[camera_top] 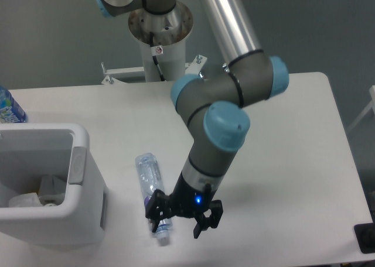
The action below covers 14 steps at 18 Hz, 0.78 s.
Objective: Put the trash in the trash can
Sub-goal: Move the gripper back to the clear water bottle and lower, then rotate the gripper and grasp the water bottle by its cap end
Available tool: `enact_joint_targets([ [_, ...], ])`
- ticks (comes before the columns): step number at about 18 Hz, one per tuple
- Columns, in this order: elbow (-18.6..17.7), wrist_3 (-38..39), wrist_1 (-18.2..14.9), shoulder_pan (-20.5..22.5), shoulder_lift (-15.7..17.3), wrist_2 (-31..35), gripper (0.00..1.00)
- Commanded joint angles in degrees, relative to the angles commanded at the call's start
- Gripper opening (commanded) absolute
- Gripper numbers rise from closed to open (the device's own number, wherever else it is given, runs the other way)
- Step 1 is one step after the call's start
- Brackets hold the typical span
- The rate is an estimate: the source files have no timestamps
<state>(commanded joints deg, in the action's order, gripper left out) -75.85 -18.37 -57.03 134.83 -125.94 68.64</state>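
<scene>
**A:** In the fixed camera view, what do you have in hand?

**B:** Your black two-finger gripper (179,220) is still high over the near end of the clear, slightly crushed plastic bottle with a red-and-blue label and white cap (153,195). The bottle lies flat on the white table (281,161), cap end (163,238) towards you, just right of the white boxy plastic trash can with a thick rim and grey side panel (50,185).

**A:** Are the fingers on it?

**B:** They stand apart. The left one is well above the bottle and the right one hangs clear, so I judge nothing is clamped yet.

**A:** How do you grip well?

**B:** Centre your jaws across the bottle, not alongside it, and take it higher on the body rather than at the thin neck. Crushed plastic gives way and slips, so close firmly. Lift high enough to pass the can's rim before you swing left.

**A:** What can't you make out?

**B:** Crumpled pale stuff (35,194) lies inside the can; whether it is the wrapper, you can't tell. A blue-labelled bottle (8,108) is cut off at the far left edge.
</scene>
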Motion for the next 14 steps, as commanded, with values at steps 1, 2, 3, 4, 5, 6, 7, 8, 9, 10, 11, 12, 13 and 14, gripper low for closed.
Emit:
enact_joint_targets([
  [1,0.2,0.0,-1.4,-0.3,-0.4,0.7,1.0],
  [2,0.4,-0.1,-2.7,-0.6,-0.8,1.5,1.0],
  [3,0.6,-0.1,-3.8,-0.8,-1.3,2.2,1.0],
  [4,0.7,-0.1,-4.3,-0.9,-1.8,2.8,1.0],
  [5,1.0,-0.1,-4.8,-1.2,-2.3,3.4,1.0],
  [6,1.5,0.0,-5.5,-1.7,-2.8,4.3,1.0],
  [7,1.8,0.0,-6.9,-1.9,-3.3,5.2,1.0],
  [8,2.5,0.1,-9.0,-2.1,-4.0,5.9,1.0],
  [9,3.3,0.5,-11.0,-2.7,-4.7,6.4,1.0],
  [10,4.5,1.0,-12.6,-3.1,-5.4,6.8,1.0],
  [11,5.6,2.0,-13.7,-3.3,-6.2,7.0,1.0],
  [12,6.8,3.1,-14.6,-3.7,-6.9,7.0,1.0],
  [13,7.7,3.9,-15.2,-4.0,-7.6,7.0,1.0],
  [14,8.3,4.6,-15.9,-4.1,-8.2,7.1,1.0],
])
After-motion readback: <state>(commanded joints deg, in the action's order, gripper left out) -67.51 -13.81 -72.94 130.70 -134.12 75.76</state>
